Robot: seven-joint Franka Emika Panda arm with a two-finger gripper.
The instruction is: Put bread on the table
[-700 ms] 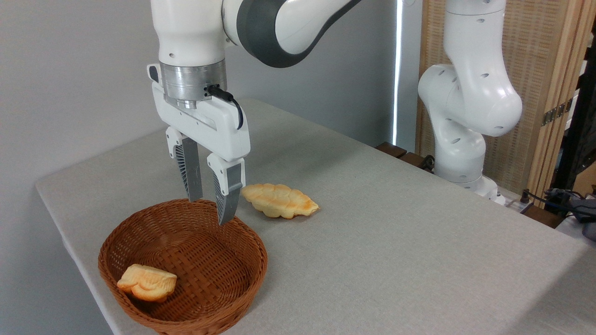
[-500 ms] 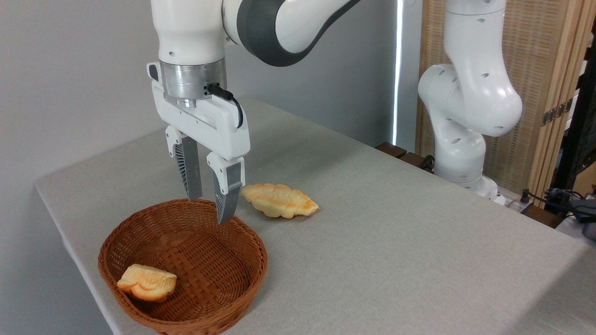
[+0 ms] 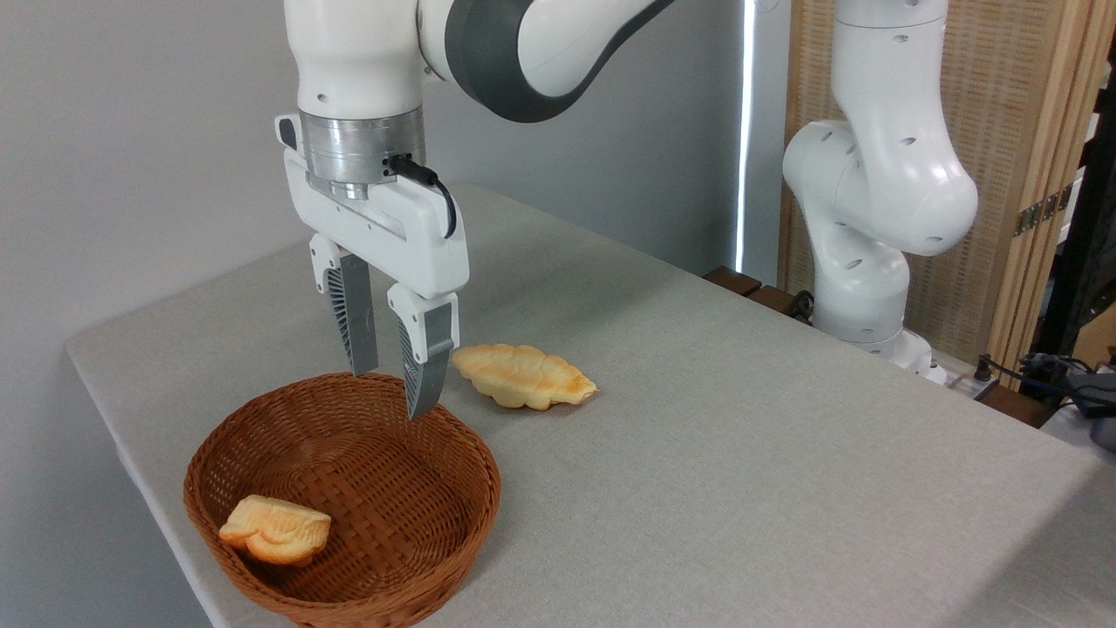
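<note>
The bread (image 3: 275,529), a small chunky golden bun with a ridged orange top, lies at the front left inside a brown wicker basket (image 3: 453,453). My gripper (image 3: 391,394) hangs over the basket's back rim, up and to the right of the bun and well apart from it. Its two grey fingers point down with a gap between them and nothing held: open. The table (image 3: 741,436) is a light grey fabric-textured top with rounded corners.
A longer flat braided bread (image 3: 523,375) lies on the table just right of my gripper, behind the basket. The arm's white base (image 3: 863,262) stands at the table's back right. Cables and dark gear (image 3: 1072,384) sit at the far right edge.
The gripper has barely shifted, only a few pixels upward. The bun, the basket and the braided bread have not moved.
</note>
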